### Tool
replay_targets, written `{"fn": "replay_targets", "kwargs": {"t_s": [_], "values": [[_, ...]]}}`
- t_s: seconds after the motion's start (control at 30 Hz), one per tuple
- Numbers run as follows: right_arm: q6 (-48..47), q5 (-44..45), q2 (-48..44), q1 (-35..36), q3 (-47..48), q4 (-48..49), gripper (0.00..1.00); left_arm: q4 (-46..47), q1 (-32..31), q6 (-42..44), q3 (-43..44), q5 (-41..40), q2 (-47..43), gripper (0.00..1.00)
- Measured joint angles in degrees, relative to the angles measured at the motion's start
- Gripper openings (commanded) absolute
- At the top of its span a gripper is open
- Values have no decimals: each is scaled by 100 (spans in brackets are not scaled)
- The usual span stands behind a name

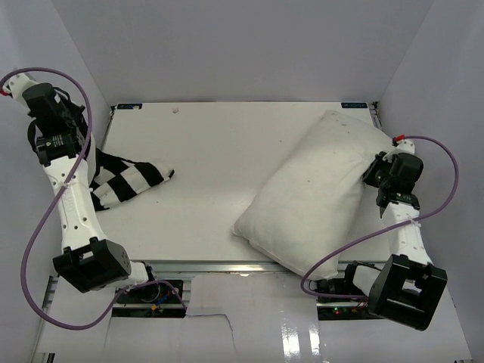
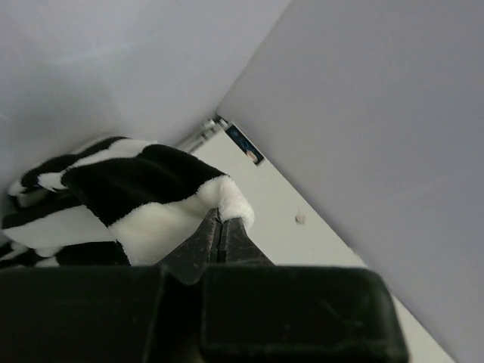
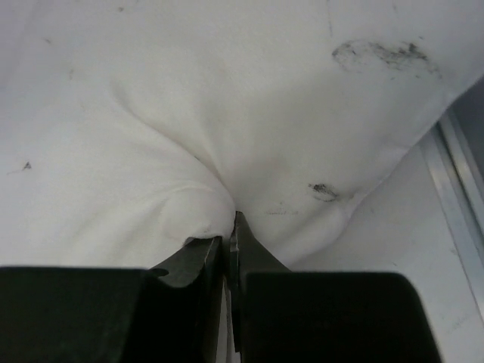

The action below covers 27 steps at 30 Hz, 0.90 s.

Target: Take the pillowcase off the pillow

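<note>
Though unclear overhead, left jaws tight on pillowcase [image 2: 144, 189], right jaws on pillow [image 3: 227, 98].

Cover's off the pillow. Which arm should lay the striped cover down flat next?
Left, probably. The left tool is shut on the striped cover, which trails onto the left of the table, apart from the pillow. The right tool is shut on pillow fabric at the opposite side.

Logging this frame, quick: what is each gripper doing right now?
Left gripper: shut on the pillowcase.
Right gripper: shut on the pillow.
</note>
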Motion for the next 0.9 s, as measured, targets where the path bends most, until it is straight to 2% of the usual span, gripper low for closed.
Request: {"fn": "replay_targets", "kwargs": {"t_s": [0.13,0.23,0.43,0.6,0.73,0.9], "values": [[-44,-1152,229,96,-63,693,8,203,-173,-83,-481,822,146,0],[-61,-1626,457,352,-63,960,8,367,-798,24,-680,1005,341,0],[-107,-1882,866,761,234,970,8,654,-2376,114,-798,1362,761,0],[-199,-1880,1349,905,636,935,8,1108,-3215,13,-1130,1880,835,0],[-332,-1735,1491,1139,772,916,8,1198,-3534,-111,-918,2288,857,0],[-413,-1631,1510,1309,796,933,8,1233,-3615,-258,151,2640,861,0]]}}
